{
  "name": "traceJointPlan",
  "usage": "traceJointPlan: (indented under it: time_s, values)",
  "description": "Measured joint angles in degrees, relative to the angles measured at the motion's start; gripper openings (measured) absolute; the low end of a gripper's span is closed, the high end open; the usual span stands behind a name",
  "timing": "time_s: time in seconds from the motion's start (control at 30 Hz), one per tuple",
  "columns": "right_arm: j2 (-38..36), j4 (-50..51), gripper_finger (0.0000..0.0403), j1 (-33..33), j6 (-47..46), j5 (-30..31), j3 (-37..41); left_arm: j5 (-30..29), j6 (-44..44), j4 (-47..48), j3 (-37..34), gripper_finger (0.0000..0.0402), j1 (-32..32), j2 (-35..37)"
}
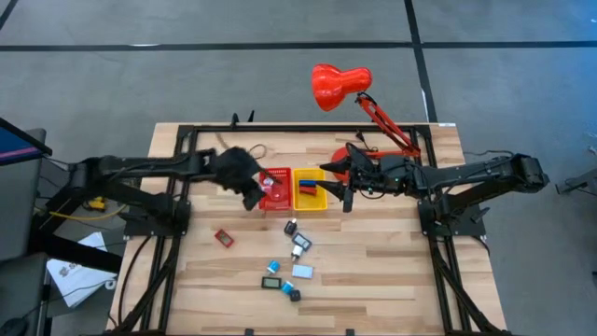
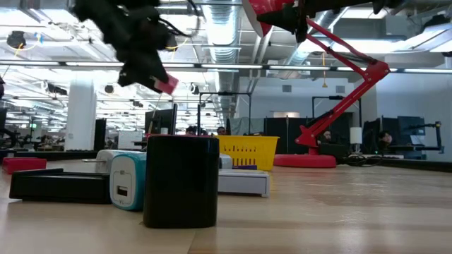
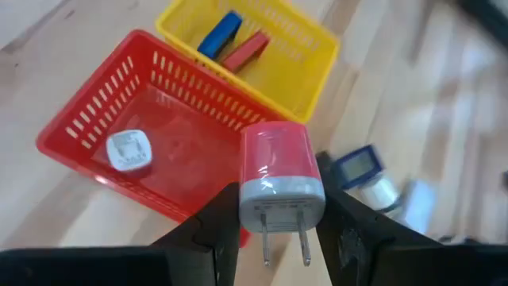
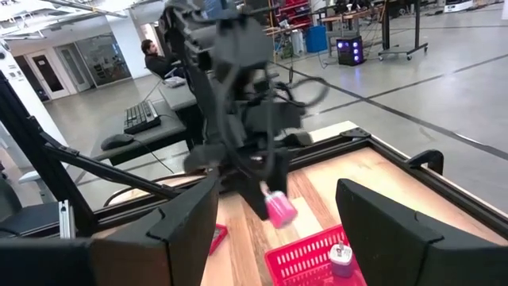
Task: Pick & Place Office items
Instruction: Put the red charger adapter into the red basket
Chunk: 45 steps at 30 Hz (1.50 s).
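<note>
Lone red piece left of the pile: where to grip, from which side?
Take the red piece from straight above, fingers across its narrower width, wrist turned to its diagonal lie. It looks flat, with bare table all round, so a top grasp seems unobstructed.

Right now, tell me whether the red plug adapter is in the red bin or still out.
Out. The left gripper holds the red plug adapter above the red bin, prongs showing between its fingers.

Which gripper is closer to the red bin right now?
Left. The left gripper, shut on a red plug adapter, hangs over the near-left edge of the red bin. The right gripper, open, sits beyond the yellow bin, on its far side from the red one.
</note>
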<state>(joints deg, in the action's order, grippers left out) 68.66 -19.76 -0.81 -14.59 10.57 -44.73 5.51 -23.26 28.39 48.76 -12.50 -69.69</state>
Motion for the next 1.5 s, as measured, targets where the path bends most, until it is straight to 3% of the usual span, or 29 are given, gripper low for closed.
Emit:
traceJointPlan:
  time_s: [0.3,0.5,1.03,1.5]
  values:
    - [0.00,0.06,0.0249,-0.27,0.00,0.00,0.00,0.45,12.27,14.01,16.82,0.0130,-3.85,-17.27]
    - [0.00,0.28,0.0249,-0.27,0.00,0.00,0.00,0.05,17.16,19.43,23.60,0.0130,-5.46,-25.58]
    - [0.00,1.78,0.0249,-0.23,0.17,0.00,0.00,-2.93,20.21,21.17,25.78,0.0130,-6.59,-35.26]
    - [0.00,2.79,0.0249,-0.23,0.17,0.00,0.00,-6.13,23.05,25.55,25.78,0.0130,-4.41,-36.82]
